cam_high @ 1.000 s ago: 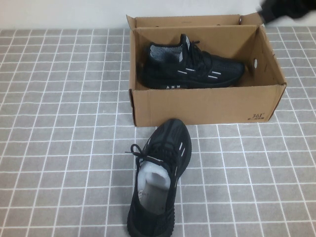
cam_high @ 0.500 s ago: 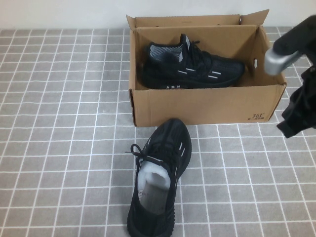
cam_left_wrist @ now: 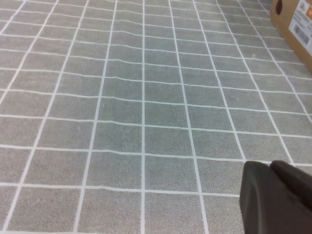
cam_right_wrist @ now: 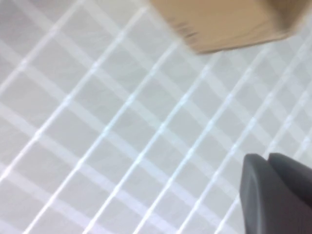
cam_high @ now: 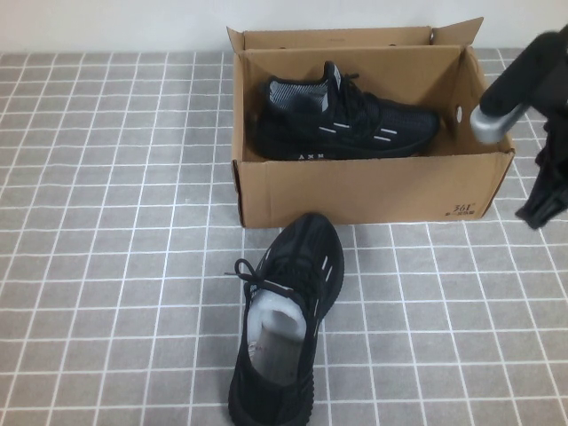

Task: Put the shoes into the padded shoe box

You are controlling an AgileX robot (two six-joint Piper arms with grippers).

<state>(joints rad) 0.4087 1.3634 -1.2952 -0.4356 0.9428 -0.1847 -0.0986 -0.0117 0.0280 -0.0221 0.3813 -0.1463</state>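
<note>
1. Right arm [cam_high: 519,84] has come in fast from the far right corner. A second ago only a dark blur showed there; now it hangs past the padded shoe box's [cam_high: 373,191] right wall, off to the right of the front corner.
2. Right gripper [cam_high: 541,209] moves high beside that corner, over the tile-pattern table [cam_high: 115,222], holding nothing. In its wrist view the two pads [cam_right_wrist: 278,195] look pressed together, so fingers read as closed and empty. That view is motion-smeared, so the arm is probably mid-swing.
3. Compared with half a second ago the gripper has shifted down and sideways at the frame edge. Neither shoe nor the box has moved.
4. First shoe [cam_high: 342,120] lies inside the box along the back, toe toward the right wall. Done.
5. Second shoe [cam_high: 286,324] is still on the table in front of the box, toe just short of the front wall, heel toward the robot, white paper stuffing [cam_high: 275,324] showing.
6. Left gripper [cam_left_wrist: 275,197] is out of the high view. Its wrist view shows closed pads over bare tiles, with the box corner in the distance. Looks parked.
7. Meaning: half done. The right arm is likely drawing back and would need to open before taking the second shoe.
</note>
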